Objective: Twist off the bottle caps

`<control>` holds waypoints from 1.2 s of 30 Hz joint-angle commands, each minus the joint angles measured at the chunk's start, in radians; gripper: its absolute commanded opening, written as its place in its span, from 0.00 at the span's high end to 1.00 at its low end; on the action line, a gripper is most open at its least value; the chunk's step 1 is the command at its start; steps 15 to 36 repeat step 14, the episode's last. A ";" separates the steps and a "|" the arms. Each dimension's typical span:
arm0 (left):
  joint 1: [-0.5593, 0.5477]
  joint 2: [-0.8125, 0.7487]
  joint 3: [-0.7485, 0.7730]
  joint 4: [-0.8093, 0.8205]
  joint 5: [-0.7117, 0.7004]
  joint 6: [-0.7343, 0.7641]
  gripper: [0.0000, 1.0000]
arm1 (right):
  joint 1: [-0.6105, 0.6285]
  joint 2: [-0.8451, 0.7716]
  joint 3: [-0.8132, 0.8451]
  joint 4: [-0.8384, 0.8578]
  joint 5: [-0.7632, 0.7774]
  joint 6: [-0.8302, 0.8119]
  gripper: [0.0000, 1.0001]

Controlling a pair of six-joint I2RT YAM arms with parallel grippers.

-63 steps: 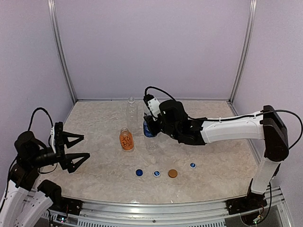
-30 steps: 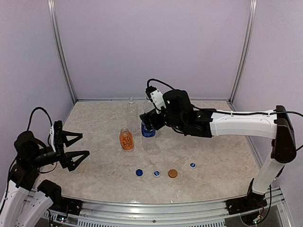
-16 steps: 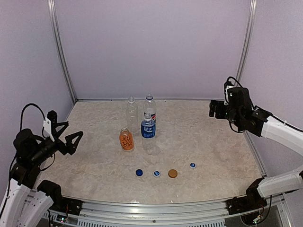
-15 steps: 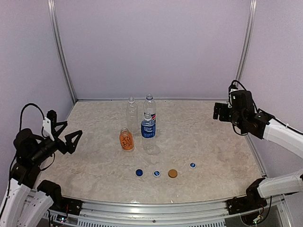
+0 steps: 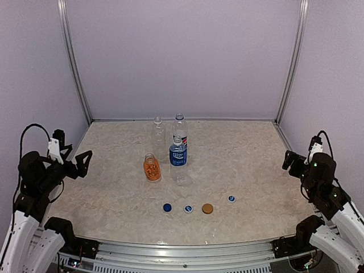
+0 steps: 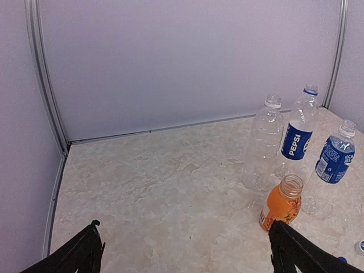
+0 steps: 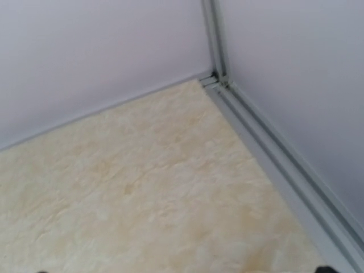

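Several bottles stand open-necked mid-table: a clear unlabelled bottle (image 5: 157, 136) (image 6: 265, 145), a tall Pepsi bottle (image 5: 180, 127) (image 6: 300, 135), a bright-blue-labelled bottle (image 5: 178, 161) (image 6: 334, 165) and a short orange bottle (image 5: 151, 168) (image 6: 282, 203). Several loose caps lie in a row in front: blue cap (image 5: 167, 207), blue-and-white cap (image 5: 188, 209), brown cap (image 5: 207, 209), another blue cap (image 5: 231, 198). My left gripper (image 5: 75, 160) (image 6: 187, 253) hangs open and empty at the left edge, facing the bottles. Far right, my right gripper (image 5: 294, 161) (image 7: 182, 271) is open and empty, well away from them.
Lilac walls with metal corner posts (image 5: 75, 62) (image 5: 291, 62) enclose the marbled table (image 5: 239, 153). The right wrist view shows only the table's back right corner and its metal rail (image 7: 267, 148). A blue cap (image 6: 360, 246) shows at the left wrist view's right edge.
My right arm has left the blue-labelled bottle and swung back to the near right edge. The left arm drew back and tilted up a little. Bottles and caps stayed put.
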 commanded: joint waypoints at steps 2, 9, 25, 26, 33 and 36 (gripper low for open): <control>0.071 0.032 -0.012 0.004 -0.007 -0.003 0.01 | -0.012 -0.195 -0.116 0.048 0.124 -0.009 0.01; 0.112 0.042 -0.009 -0.014 0.046 -0.007 0.01 | -0.012 -0.305 -0.164 0.007 0.280 0.106 0.01; 0.129 0.050 -0.009 -0.026 0.080 -0.009 0.01 | -0.011 -0.291 -0.169 0.006 0.270 0.117 0.01; 0.129 0.050 -0.009 -0.026 0.080 -0.009 0.01 | -0.011 -0.291 -0.169 0.006 0.270 0.117 0.01; 0.129 0.050 -0.009 -0.026 0.080 -0.009 0.01 | -0.011 -0.291 -0.169 0.006 0.270 0.117 0.01; 0.129 0.050 -0.009 -0.026 0.080 -0.009 0.01 | -0.011 -0.291 -0.169 0.006 0.270 0.117 0.01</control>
